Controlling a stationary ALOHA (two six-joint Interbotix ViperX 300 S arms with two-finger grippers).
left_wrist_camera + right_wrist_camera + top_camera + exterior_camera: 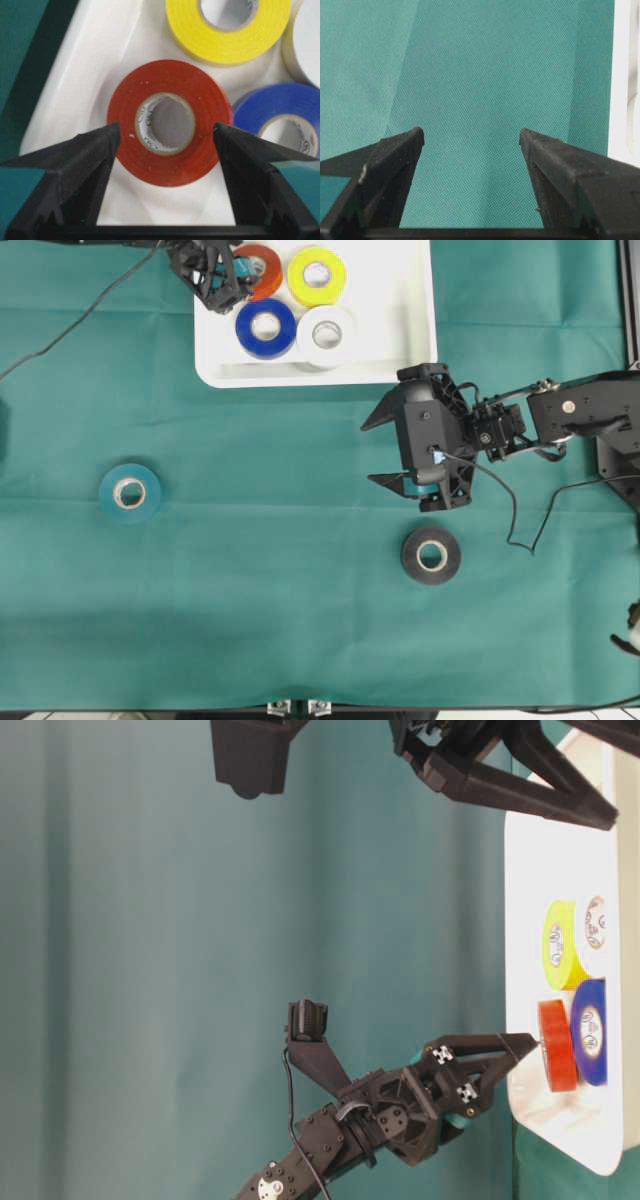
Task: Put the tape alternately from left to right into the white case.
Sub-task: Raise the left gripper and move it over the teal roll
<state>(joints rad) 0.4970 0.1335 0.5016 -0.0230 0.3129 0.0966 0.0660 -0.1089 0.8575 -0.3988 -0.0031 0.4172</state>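
The white case (410, 360) sits at the 12 o'clock edge of the overhead view, its top rim cut off by the frame; its right third is bare, while four rolls crowd its left and middle: red-orange roll (262, 270), yellow roll (317, 276), blue roll (265, 328) and white roll (326, 334). The green-covered counter (280, 490) lies broad and unoccupied between the teal roll (131, 493) at 9 o'clock and the black roll (431, 555) toward 5 o'clock, both well apart from the case. The left tool (166, 135) hangs over the case's 11 o'clock corner, its jaws spread wide on either side of the red-orange roll; whether the tips touch that roll cannot be told. The right tool (385, 450) hovers at 3 o'clock, below the case's lower right corner, jaws wide apart and gripping nothing, only cloth between them in the wrist view. From overhead the left arm hides much of the red-orange roll.
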